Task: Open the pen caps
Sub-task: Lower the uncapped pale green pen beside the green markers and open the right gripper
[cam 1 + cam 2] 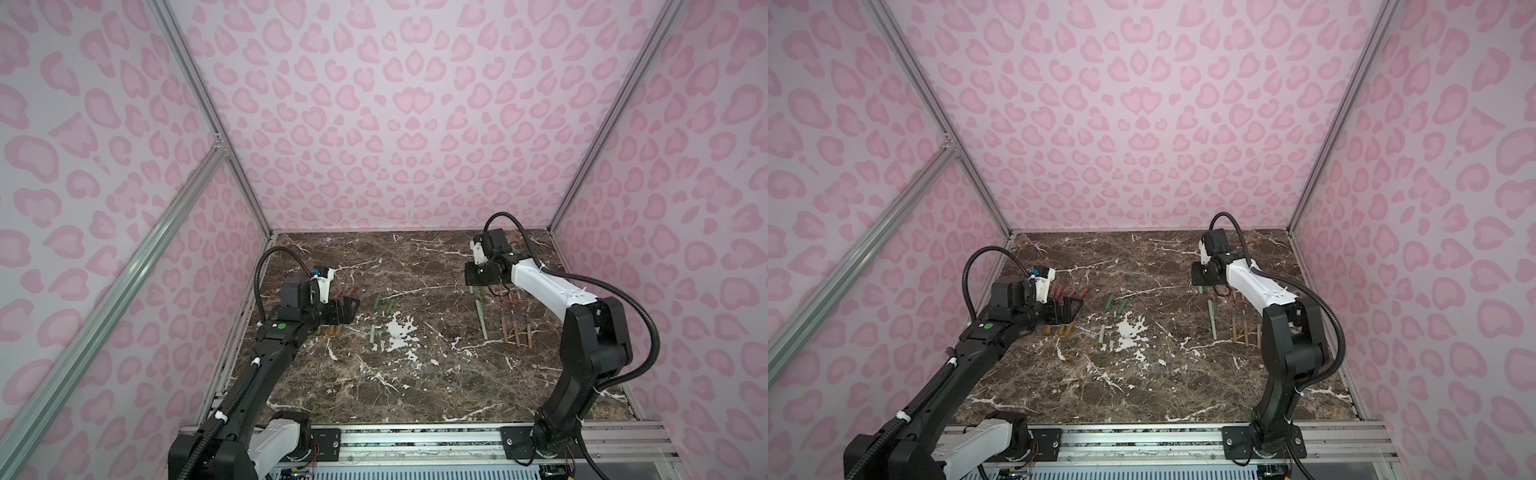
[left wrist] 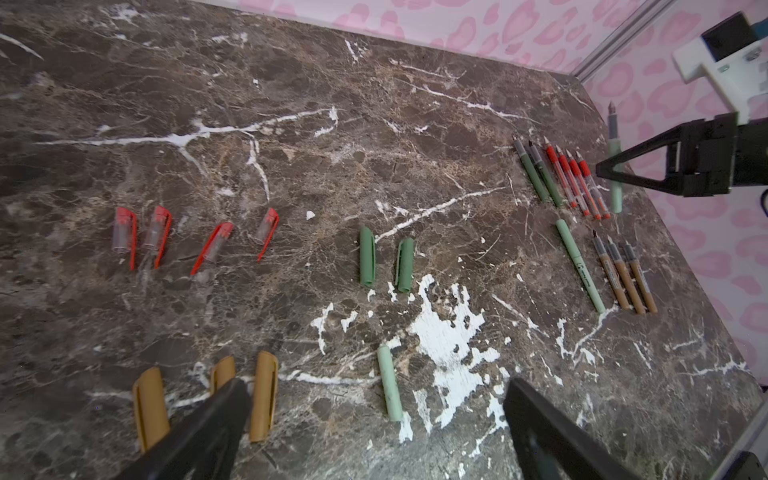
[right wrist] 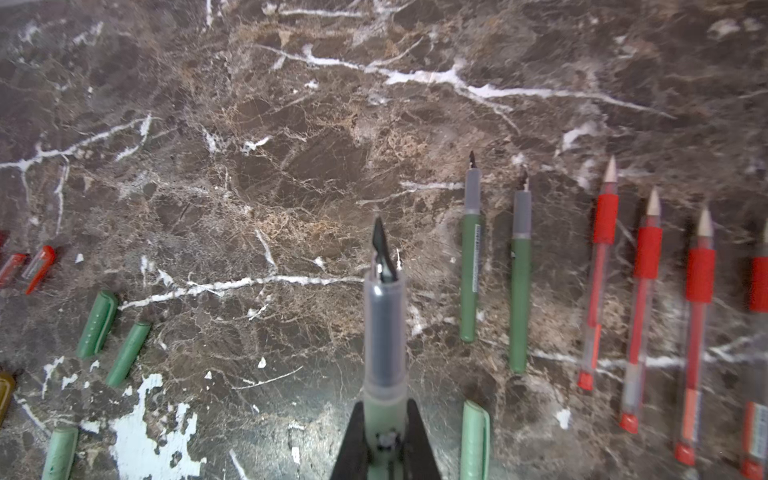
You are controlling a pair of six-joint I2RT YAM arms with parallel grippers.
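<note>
Left tool [image 1: 343, 311]: I am seeing its fingers [image 2: 208, 428] standing spread wide, gripping nothing, hanging well above the tabletop [image 2: 291, 104].
Right tool [image 3: 384, 411]: it is pinching the pale green pen body [image 3: 384, 332] by the barrel, with the bare nib pointing away from the tool.
Pen caps: the pale green cap [image 2: 390, 382] is lying loose between the left tool's fingers. The tan caps [image 2: 266, 395] are sitting beside and partly under one finger. The dark green caps [image 2: 367, 257] and red caps [image 2: 124, 235] are lying beyond its fingertips.
Step in hand: I am judging this pen's cap as off and set down, with the body waiting to be laid down.
Next move: I am expecting to lay the body near the dark green pen bodies [image 3: 469, 274], then go for the capped pale green pen [image 2: 579, 266] lying just beside the right tool. That is calling for both tools, one on the barrel and one on the cap, pulling straight apart.
Left wrist view: it is showing every cap row, which the left tool is partly blocking in both top views.
Right wrist view: it alone is showing the nib and the pinch up close.
</note>
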